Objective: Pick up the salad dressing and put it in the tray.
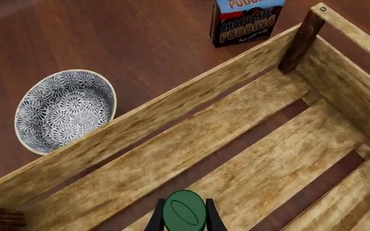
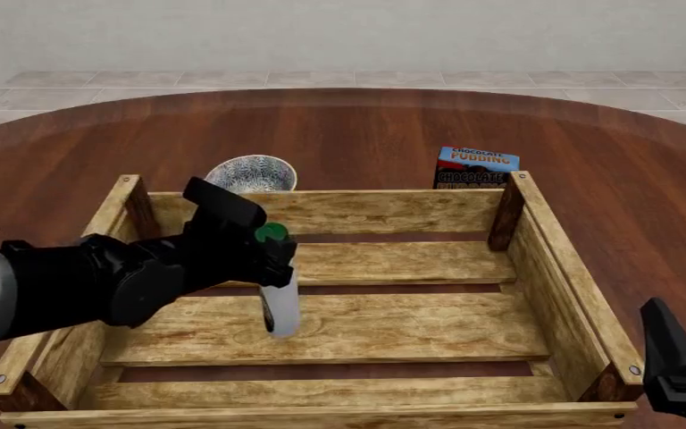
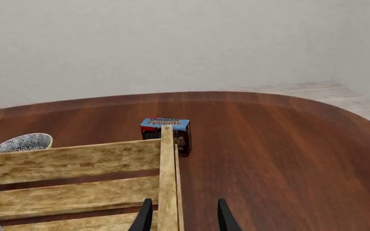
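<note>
My left gripper [image 2: 274, 259] is shut on the salad dressing [image 2: 279, 307], a slim white bottle with a dark green cap [image 2: 271, 233]. It holds the bottle upright inside the tray [image 2: 355, 211], a large light-wood slatted crate, near its left middle. In the left wrist view the green cap [image 1: 184, 211] sits between my fingertips [image 1: 154, 222] above the tray's slats [image 1: 249, 144]. I cannot tell whether the bottle's base touches the floor slats. My right gripper [image 3: 181, 216] is open and empty, above the tray's right wall [image 3: 167, 183] near the front right corner [image 2: 677, 357].
A patterned black-and-white bowl [image 2: 250, 173] stands just behind the tray's back left wall, also in the left wrist view [image 1: 64, 109]. A blue-and-red chocolate pudding box [image 2: 475, 168] stands behind the back right corner, also in the right wrist view [image 3: 166, 130]. The round wooden table [image 2: 629, 179] surrounds them.
</note>
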Robot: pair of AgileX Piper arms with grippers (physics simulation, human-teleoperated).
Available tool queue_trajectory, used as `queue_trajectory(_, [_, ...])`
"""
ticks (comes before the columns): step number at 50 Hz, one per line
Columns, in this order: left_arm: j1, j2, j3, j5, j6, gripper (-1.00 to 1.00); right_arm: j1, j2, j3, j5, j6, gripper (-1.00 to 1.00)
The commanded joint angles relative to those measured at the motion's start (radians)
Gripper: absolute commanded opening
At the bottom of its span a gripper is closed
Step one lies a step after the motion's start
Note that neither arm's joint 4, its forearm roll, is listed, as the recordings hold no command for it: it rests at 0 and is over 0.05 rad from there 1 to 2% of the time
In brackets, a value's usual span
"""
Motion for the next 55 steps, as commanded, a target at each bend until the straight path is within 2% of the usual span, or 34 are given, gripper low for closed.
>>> queue_trajectory(1, [0.004,0.007,0.011,-0.009,0.014,-1.00,-0.001,0.000,0.000,0.000,0.000,1.00])
queue_trajectory(19, [0.019,0.013,0.016,-0.011,0.039,-1.00,0.000,0.003,0.000,-0.003,-0.002,1.00])
queue_trajectory(20, [0.018,0.014,0.018,-0.016,0.047,1.00,0.000,0.002,0.000,-0.002,-0.002,1.00])
queue_trajectory(55, [0.028,-0.026,0.003,0.018,0.083,1.00,0.003,0.006,0.000,-0.006,0.001,1.00])
